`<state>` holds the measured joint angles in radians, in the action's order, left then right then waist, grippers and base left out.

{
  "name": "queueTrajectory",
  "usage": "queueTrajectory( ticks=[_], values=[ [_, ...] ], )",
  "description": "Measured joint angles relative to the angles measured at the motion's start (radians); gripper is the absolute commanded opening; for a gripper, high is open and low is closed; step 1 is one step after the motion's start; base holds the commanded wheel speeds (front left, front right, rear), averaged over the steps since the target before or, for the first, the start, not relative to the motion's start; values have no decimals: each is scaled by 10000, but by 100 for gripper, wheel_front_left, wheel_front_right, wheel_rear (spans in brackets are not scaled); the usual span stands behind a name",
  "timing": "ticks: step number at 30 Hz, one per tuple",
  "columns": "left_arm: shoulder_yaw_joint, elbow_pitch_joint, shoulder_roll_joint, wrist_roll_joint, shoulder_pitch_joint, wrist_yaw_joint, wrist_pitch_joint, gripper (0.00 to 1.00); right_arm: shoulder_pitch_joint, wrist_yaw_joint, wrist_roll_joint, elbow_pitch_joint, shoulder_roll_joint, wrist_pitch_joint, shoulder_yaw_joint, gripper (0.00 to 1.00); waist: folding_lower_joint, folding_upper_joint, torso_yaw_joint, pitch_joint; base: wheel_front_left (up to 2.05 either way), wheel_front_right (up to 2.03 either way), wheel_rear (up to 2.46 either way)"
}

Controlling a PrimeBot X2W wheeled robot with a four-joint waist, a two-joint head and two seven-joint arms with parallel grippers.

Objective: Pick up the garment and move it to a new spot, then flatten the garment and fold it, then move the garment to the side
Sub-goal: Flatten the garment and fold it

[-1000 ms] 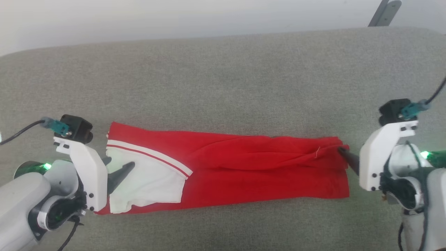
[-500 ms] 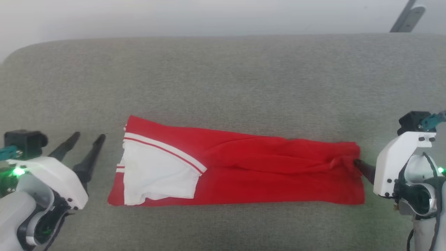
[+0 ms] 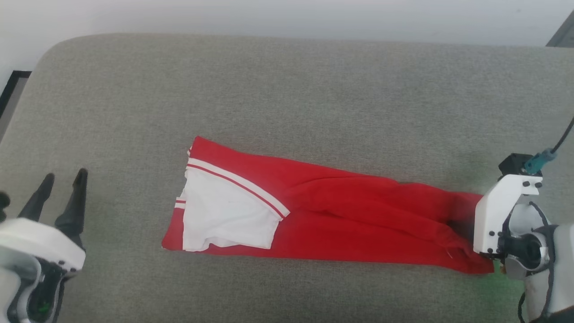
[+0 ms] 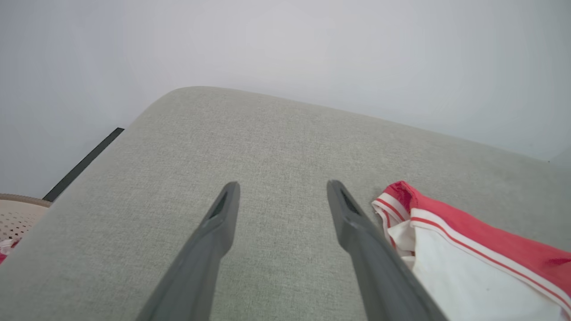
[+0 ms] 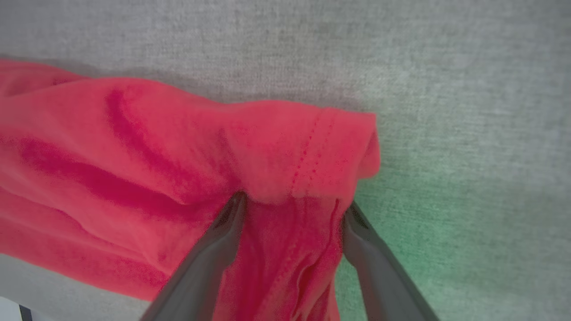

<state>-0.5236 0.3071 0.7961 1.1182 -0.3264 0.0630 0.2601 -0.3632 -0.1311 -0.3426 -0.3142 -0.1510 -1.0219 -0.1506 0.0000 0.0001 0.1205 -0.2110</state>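
Garment (image 3: 341, 215): I saw it folded long.
Left gripper (image 3: 64, 179): stood apart from garment's sleeve end, fingers spread.
Right gripper (image 5: 294, 203): at garment's hem, fingers spread, cloth between.

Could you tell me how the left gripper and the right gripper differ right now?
The left gripper hangs over bare cushion, beside the garment; the right gripper is at the garment's red end. Nothing lies between the left's fingers; red cloth bunches between the right's. Both stand open.
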Motion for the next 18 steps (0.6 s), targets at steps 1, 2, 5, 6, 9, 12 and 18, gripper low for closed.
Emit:
queueTrajectory(
  ticks=[1, 2, 5, 6, 9, 12, 18],
  values=[
    [309, 59, -148, -125, 174, -111, 2, 100, -73, 0, -2, -157, -52, 12, 48, 84, 0, 0, 36, -13, 0, 0, 0],
    [560, 125, -295, -303, 356, -219, 0, 100, -147, 2, -19, -288, -142, 0, 198, 38, 0, 0, 70, -26, 0, 0, 0],
    [1440, 290, -773, -731, 782, -485, 0, 100, -314, 2, -282, -558, -360, 136, 303, 0, 0, 0, 138, -54, 0, 0, 0],
    [1735, 305, -920, -848, 872, -562, 2, 100, -361, 0, -347, -610, -383, 207, 303, 0, 0, 0, 155, -60, 0, 0, 0],
    [2487, 405, -1235, -1266, 1204, -817, 2, 100, -451, 0, -571, -729, -380, 291, 249, 0, 0, 0, 154, -77, 0, 0, 0],
    [3091, 464, -1567, -1490, 1462, -1024, 2, 100, -559, -2, -727, -681, -456, 267, 151, 0, 0, 0, 116, -91, 0, 0, 0],
    [3793, 506, -2040, -2002, 1692, -1381, 2, 100, -746, -17, -570, -470, -805, 428, -477, 0, 0, -1, 21, -163, 0, 0, 0]
  ],
)
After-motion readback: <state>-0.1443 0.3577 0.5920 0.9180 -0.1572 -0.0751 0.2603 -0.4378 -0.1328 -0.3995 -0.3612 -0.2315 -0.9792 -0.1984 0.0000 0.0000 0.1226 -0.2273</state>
